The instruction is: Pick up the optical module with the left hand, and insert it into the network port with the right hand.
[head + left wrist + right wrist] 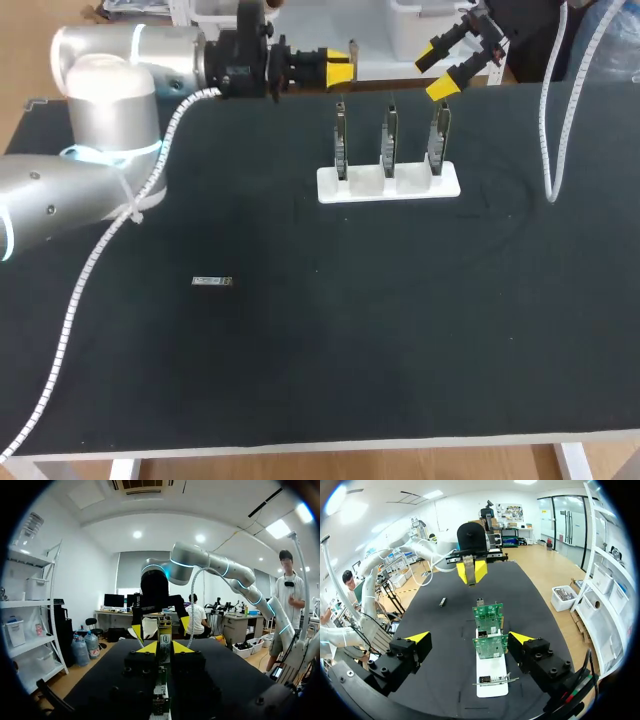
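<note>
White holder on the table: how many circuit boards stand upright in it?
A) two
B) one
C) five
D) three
D: the head view shows three circuit boards standing upright in a row in the white holder.

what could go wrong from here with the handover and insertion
1. The small silver optical module is pinched only between the left gripper's yellow tips, in the air; the open right gripper is apart from it, so a sloppy handover might drop it.
2. The three upright green circuit boards stand close together on the white stand, so wide fingers may knock a neighbouring board.
</note>
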Controlling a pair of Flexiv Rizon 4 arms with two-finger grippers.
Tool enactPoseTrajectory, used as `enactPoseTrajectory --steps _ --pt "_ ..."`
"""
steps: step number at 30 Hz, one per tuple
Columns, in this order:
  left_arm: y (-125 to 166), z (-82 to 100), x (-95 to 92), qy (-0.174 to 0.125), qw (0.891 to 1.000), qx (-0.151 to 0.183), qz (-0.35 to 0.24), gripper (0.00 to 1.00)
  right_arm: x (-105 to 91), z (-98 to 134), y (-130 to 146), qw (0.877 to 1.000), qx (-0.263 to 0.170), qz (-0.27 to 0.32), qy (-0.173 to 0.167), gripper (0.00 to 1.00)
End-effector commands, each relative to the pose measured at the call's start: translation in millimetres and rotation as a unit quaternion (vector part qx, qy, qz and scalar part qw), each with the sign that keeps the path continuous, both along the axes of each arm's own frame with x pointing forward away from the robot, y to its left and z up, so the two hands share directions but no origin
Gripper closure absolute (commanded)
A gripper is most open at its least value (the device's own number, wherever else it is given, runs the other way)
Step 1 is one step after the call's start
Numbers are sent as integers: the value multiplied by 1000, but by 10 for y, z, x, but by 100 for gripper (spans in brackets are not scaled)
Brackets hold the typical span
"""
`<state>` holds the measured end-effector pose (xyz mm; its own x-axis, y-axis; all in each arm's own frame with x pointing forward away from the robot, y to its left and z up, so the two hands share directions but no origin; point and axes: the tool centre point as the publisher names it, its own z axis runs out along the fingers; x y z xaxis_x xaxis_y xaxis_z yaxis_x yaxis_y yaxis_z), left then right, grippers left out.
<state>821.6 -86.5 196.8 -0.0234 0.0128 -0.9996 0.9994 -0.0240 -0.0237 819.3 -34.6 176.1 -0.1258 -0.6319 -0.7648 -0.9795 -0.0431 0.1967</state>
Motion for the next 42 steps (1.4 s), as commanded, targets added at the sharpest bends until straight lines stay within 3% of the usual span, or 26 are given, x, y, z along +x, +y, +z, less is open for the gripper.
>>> enactPoseTrajectory --steps 1,19,42 --pt "-76 -13 -38 -9 1000 7 8 100 82 8 0 923 47 294 243 0" --pt "-320 -65 -112 -8 1000 17 4 100 82 8 0 923 47 294 243 0" --pt "-545 -113 -31 -7 1000 17 -19 100 82 8 0 923 47 294 243 0"
